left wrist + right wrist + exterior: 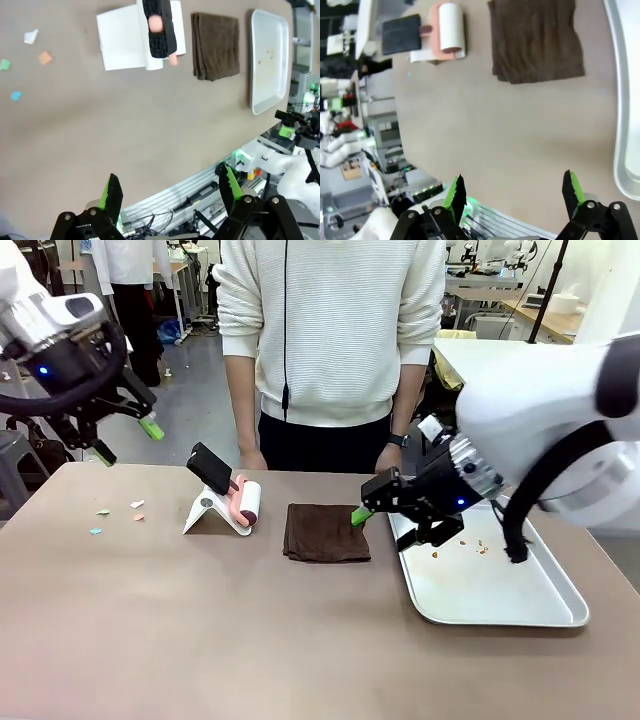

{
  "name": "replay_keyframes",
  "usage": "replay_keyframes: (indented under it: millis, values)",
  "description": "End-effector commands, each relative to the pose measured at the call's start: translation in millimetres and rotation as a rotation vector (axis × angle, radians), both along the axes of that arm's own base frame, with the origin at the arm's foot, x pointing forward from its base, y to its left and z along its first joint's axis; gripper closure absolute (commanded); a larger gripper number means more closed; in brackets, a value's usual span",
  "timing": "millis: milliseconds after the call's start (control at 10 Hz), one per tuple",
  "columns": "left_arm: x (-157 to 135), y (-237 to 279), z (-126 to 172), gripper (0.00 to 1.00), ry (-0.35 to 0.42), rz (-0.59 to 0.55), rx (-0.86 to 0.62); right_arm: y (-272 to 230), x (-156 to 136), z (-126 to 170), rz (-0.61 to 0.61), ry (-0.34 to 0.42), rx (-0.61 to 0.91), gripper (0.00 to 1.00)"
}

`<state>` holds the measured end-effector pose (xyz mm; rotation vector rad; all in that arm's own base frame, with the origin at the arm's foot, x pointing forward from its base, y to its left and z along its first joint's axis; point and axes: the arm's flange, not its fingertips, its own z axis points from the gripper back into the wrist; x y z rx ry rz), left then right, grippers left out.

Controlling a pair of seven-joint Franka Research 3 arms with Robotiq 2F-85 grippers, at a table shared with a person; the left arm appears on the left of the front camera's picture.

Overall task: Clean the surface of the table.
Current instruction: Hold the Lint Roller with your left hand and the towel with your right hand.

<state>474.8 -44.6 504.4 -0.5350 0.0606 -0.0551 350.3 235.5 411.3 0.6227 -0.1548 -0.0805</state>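
Brownish desk (300,640) fills the foreground, paper scraps (118,512) littering its left end; left gripper (128,442) and right gripper (385,528) both hang wide open, empty. A careless sweep could scatter the scraps or clip the tray (480,585)

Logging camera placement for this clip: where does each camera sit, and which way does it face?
Front view: fixed between the arms, looking across the table at the standing person; left gripper and right gripper show, both open.
Left wrist view: on the left wrist, looking down its green-padded fingers at the table.
Right wrist view: on the right wrist, looking down its own fingers at the table.
Shared: both wrist views show the brown cloth and the silver tray.
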Motion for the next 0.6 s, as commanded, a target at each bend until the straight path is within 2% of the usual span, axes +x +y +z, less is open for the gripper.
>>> replay_keyframes:
  millis: [0, 100, 300, 400, 500]
  values:
    - [13, -3, -9, 0.0, 0.013, -0.026, 0.006, 14, 23, -6, -0.07, 0.034, 0.017, 0.0]
    - [15, -17, -11, 0.0, 0.031, -0.034, -0.006, 13, 28, -13, -0.082, 0.06, 0.01, 0.0]
    - [16, -24, -13, 0.0, 0.054, -0.043, -0.02, 5, 34, -13, -0.108, 0.043, 0.01, 0.0]
    - [15, -22, -10, 0.0, 0.036, -0.051, -0.034, 5, 27, -20, -0.067, 0.06, 0.008, 0.0]
    - [14, -23, -22, 0.0, 0.046, -0.046, -0.002, 5, 27, -20, -0.067, 0.06, 0.008, 0.0]
